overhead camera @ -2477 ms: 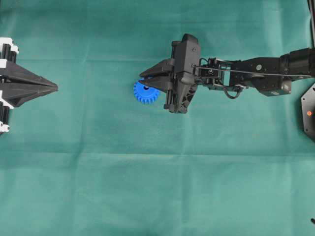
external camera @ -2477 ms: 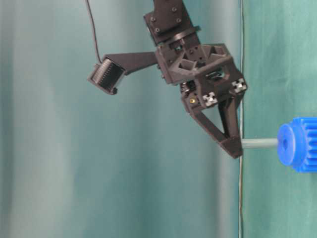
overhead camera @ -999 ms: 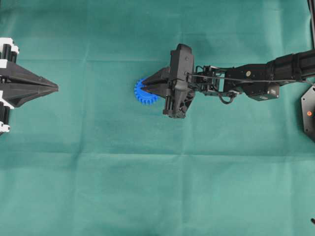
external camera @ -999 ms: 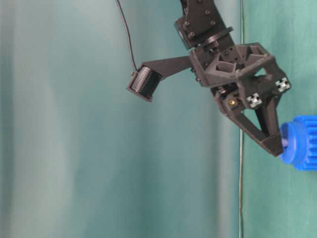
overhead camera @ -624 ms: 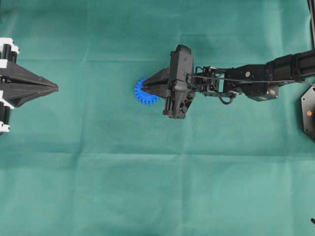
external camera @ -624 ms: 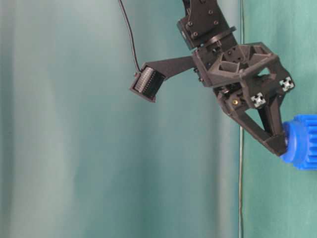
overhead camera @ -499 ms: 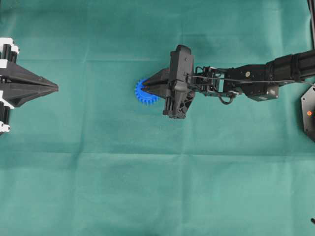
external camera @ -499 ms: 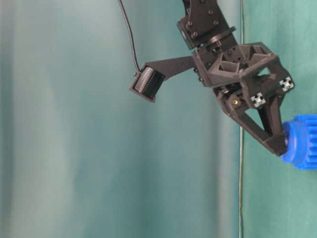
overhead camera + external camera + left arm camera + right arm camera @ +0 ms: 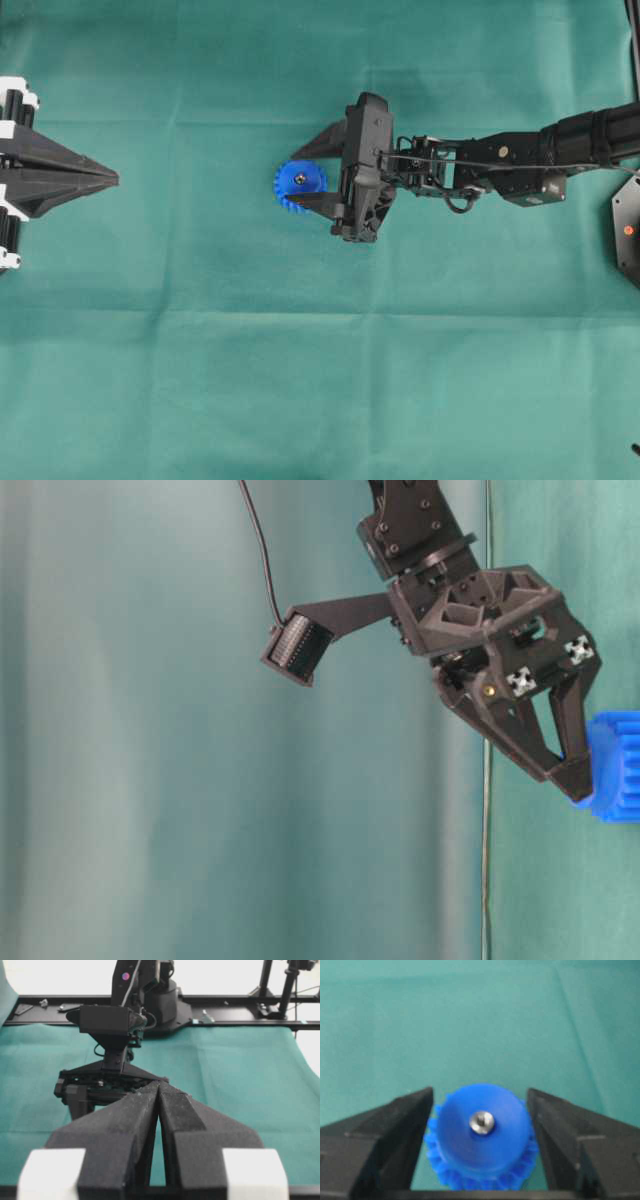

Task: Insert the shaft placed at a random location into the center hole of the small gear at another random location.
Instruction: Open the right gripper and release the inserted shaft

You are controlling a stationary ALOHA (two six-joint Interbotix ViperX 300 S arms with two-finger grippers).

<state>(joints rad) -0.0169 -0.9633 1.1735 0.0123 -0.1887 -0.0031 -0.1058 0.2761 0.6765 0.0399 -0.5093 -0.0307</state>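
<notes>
The small blue gear (image 9: pixel 300 186) lies flat on the green cloth. The shaft's shiny round end (image 9: pixel 300 179) shows at its middle and fills the centre hole, so the hole itself is hidden. In the right wrist view the shaft end (image 9: pixel 482 1122) sits flush in the gear's hub (image 9: pixel 482 1145). My right gripper (image 9: pixel 291 178) is open, one finger on each side of the gear, touching neither the shaft nor, as far as I can see, the gear. In the table-level view its fingertips (image 9: pixel 578 780) are down beside the gear (image 9: pixel 615 765). My left gripper (image 9: pixel 108 180) is shut and empty at the far left.
Green cloth (image 9: pixel 320 380) covers the table. A black round base (image 9: pixel 628 230) sits at the right edge. In the left wrist view the right arm (image 9: pixel 107 1020) stands ahead of my shut left gripper (image 9: pixel 159 1086), with a black rail behind it.
The right gripper lowered the shaft into the gear's hole, then opened and let go of it. The shaft stays seated in the gear. The left arm has not moved.
</notes>
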